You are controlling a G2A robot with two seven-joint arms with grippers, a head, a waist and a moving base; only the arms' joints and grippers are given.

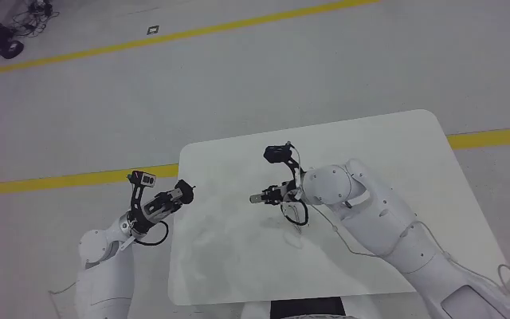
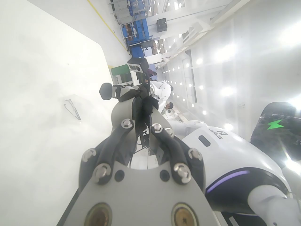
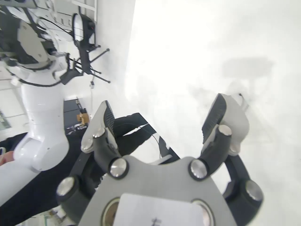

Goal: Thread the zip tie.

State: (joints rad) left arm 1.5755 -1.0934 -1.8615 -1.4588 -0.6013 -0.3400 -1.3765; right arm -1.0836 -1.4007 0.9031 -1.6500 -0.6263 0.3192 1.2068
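L hand (image 1: 188,192) hangs just off the bench's (image 1: 382,151) left edge, tips pointing in toward the bench. Its two fingers (image 2: 121,112) are pressed together, and nothing can be made out btwn them. Zip tie (image 2: 71,109): thin dark strands lying flat on the bench top, in from the edge, touching neither hand. Can't tell if it's one tie looped or two. R hand (image 1: 255,198) is over the bench's left half, above the surface, tips aimed toward the left edge & the L hand. Its fingers (image 3: 217,111) are spread wide apart w/ nothing held, ribbed black pads facing each other. Yellow floor stripe (image 1: 64,182) runs up to the bench's left edge, behind the L arm.
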